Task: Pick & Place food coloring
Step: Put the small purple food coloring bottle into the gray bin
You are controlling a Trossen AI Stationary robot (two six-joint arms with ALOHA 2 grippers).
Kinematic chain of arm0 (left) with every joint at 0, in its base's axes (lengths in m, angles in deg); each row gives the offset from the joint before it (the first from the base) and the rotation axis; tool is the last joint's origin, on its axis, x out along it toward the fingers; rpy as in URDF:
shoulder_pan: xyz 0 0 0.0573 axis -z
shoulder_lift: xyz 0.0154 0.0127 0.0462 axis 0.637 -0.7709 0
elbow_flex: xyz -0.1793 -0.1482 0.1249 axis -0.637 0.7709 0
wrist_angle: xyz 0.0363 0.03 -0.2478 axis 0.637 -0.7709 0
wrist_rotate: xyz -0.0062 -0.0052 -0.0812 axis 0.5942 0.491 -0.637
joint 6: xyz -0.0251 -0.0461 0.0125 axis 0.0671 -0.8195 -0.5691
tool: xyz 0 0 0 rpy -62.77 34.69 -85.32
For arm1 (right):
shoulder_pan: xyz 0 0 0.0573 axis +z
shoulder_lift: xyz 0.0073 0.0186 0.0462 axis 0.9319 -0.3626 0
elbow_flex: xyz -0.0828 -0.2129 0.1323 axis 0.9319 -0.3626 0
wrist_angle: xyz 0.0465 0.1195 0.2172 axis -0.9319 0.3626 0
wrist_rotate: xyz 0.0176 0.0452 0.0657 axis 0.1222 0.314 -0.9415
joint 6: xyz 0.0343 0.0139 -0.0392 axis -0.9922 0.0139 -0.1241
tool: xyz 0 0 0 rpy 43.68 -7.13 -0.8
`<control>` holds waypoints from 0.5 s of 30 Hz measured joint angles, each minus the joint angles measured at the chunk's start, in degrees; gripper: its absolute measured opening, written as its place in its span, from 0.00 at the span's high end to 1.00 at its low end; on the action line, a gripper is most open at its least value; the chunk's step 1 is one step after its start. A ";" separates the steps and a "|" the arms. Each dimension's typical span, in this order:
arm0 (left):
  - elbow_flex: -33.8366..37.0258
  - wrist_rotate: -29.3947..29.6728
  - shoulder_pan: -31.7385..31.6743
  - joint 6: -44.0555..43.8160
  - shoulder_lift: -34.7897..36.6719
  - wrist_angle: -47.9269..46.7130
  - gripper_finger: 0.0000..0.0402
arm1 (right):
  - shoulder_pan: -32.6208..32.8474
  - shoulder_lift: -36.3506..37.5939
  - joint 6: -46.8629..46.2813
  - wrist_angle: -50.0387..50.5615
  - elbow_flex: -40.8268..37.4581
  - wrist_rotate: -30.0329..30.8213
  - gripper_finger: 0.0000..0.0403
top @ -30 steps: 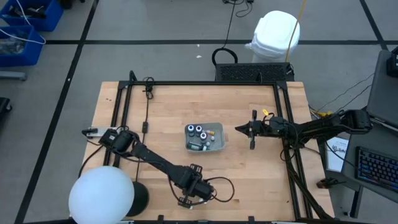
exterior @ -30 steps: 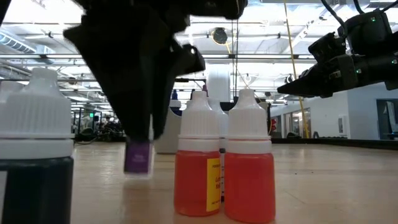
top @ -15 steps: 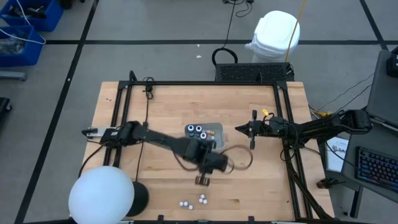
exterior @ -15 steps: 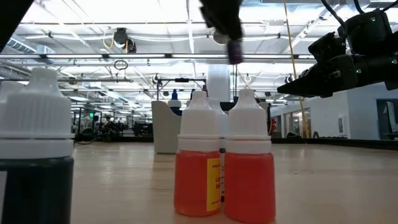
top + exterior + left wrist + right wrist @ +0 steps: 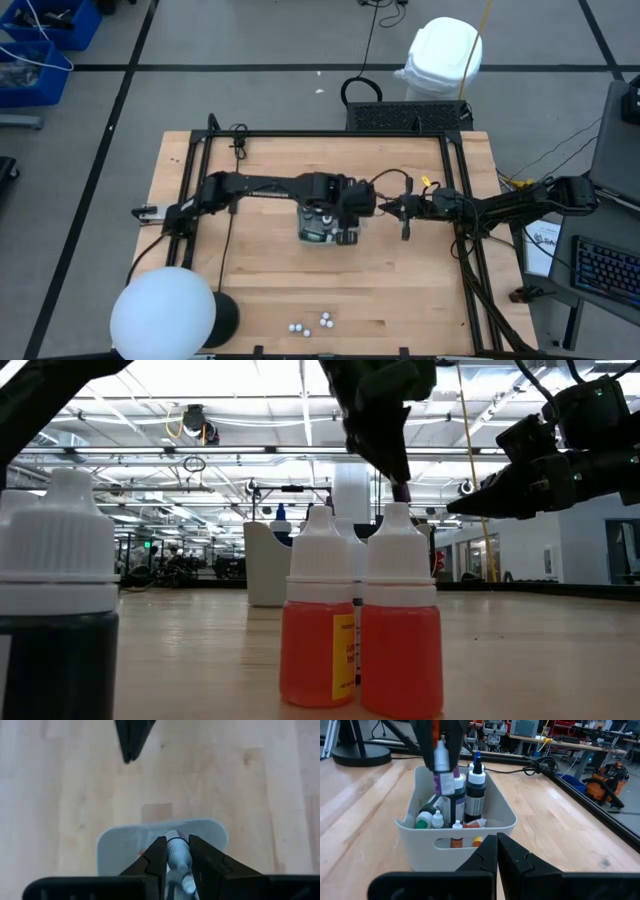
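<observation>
My left gripper hangs over the grey tray, shut on a small purple-labelled food coloring bottle. The tray stands mid-table and holds several bottles, upright and lying: dark ones with white tops and a green-capped one. Several white-capped bottles stand on their bases near the table's near edge; two of them, red-filled, fill the low view beside a dark one. My right gripper waits shut just right of the tray. My left gripper pinches the purple bottle by its white cap between its two fingers, coming from above and pointing down. The bottle hangs upright below the fingers, its purple body lifted clear above the bottles in the tray.
A black frame rail runs along the table's far edge and down both sides. A white round lamp head covers the near-left corner. Bare wood lies between the tray and the bottles at the near edge.
My left gripper has risen from the bottles at the table's near edge and swung toward the far edge, carrying the purple bottle clear of the table until it hangs over the tray. The right arm has kept still.
</observation>
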 joint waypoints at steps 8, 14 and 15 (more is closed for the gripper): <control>4.42 -2.60 -2.95 1.73 -0.02 2.02 0.82 | 0.00 0.00 1.85 0.17 0.00 0.00 1.00; 7.96 -4.57 -2.91 2.11 -0.02 6.83 0.82 | -0.04 0.00 2.45 -0.44 0.00 0.02 1.00; 8.54 -4.49 -2.91 2.11 -0.06 7.42 0.82 | -0.04 0.00 2.47 -0.52 0.00 0.02 1.00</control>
